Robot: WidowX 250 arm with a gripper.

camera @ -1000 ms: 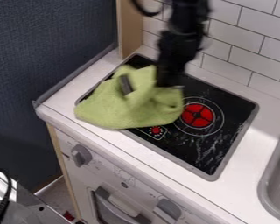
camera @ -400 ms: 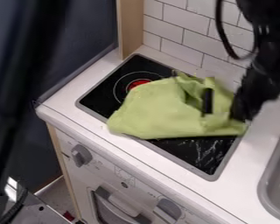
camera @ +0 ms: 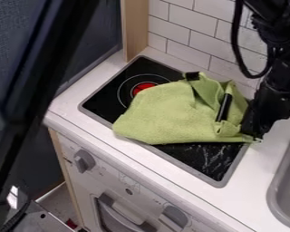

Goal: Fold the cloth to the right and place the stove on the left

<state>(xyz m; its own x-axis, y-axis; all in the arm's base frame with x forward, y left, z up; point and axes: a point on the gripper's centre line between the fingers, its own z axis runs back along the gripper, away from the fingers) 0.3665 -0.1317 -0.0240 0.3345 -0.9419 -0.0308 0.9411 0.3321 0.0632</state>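
Observation:
The black gripper (camera: 254, 121) is low over the stove's right side, against the right edge of the green cloth (camera: 166, 113). The cloth lies rumpled across the middle and right of the black stove top (camera: 105, 99), its upper right part bunched into folds. A dark narrow piece (camera: 224, 108) shows among these folds beside the gripper, and a small black patch (camera: 192, 76) shows at the cloth's top edge. The left burner's red centre is partly covered by the cloth. The right burner is hidden under it.
A grey sink (camera: 287, 181) lies at the right edge. White tiles (camera: 190, 41) and a wooden post (camera: 135, 31) stand behind the stove. A large dark blurred bar (camera: 38, 86) crosses the left foreground. Knobs are on the counter's front.
Gripper and cloth have moved right across the stove, uncovering the left burner and covering the right one. Lately the gripper shifted slightly lower. The dark bar has come in at the left.

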